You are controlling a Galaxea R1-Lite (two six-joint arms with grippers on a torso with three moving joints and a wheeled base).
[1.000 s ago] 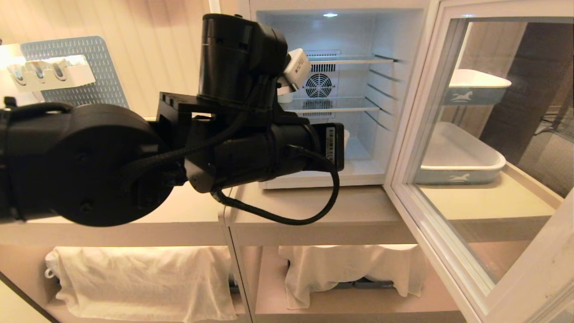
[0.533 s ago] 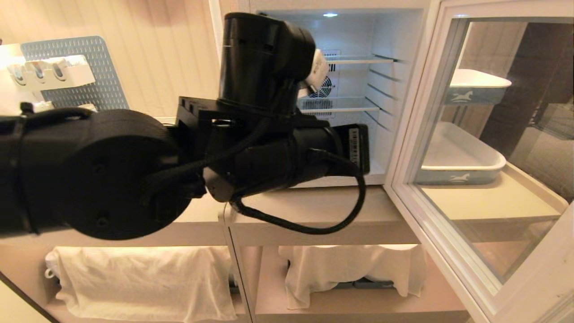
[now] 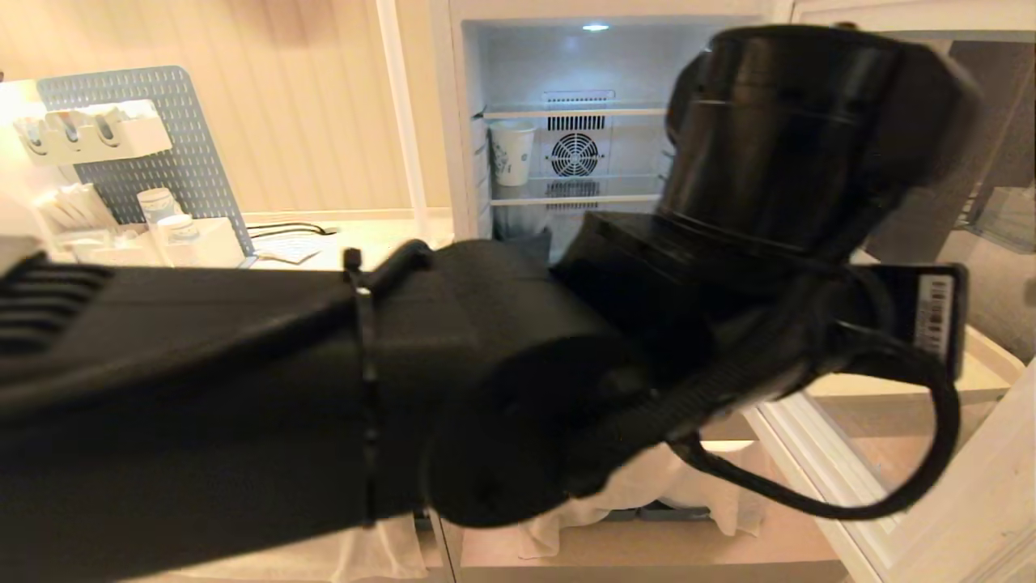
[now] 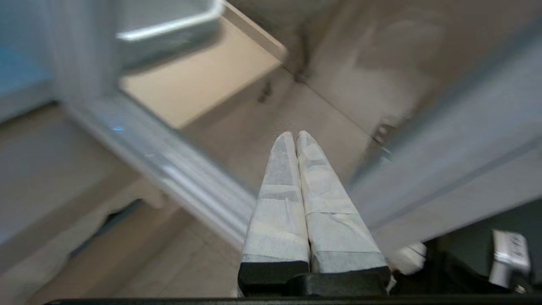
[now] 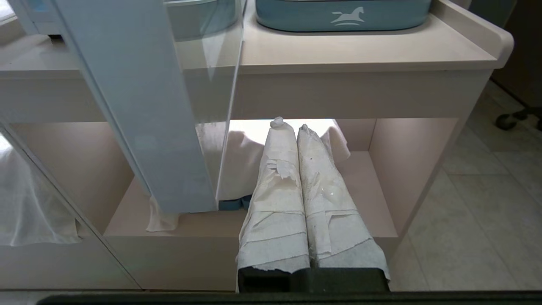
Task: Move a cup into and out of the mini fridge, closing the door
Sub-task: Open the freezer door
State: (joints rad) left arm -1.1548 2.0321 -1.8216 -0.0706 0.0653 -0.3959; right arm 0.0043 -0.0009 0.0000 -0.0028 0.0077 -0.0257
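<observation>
A: Where is the cup (image 3: 512, 152) sitting?

B: It is standing upright on the middle glass shelf of the fridge (image 3: 576, 121), at the left side, just beside the left wall and left of the rear fan (image 3: 575, 154). Nothing is touching it.

A: What is the left gripper (image 4: 295, 134) doing?

B: Its taped fingers are lying pressed together and holding nothing. In the wrist view they are pointing toward the pane of the open door (image 4: 203, 182), near its lower frame. In the head view the left arm (image 3: 405, 380) is reaching across the near foreground to the right, hiding much of the doorway.

A: And the right gripper (image 5: 290, 125)?

B: It is parked low, fingers pressed together and empty, facing the cabinet's lower shelf (image 5: 254, 220) beside the door's edge.

A: How is the cup likely to handle?

B: It is probably very light and thin-walled, so it is likely to tip at a nudge and to crumple under a hard squeeze. The rolled rim is the stiffest part; a gentle pinch across the upper wall, just under the rim, looks safest.
</observation>
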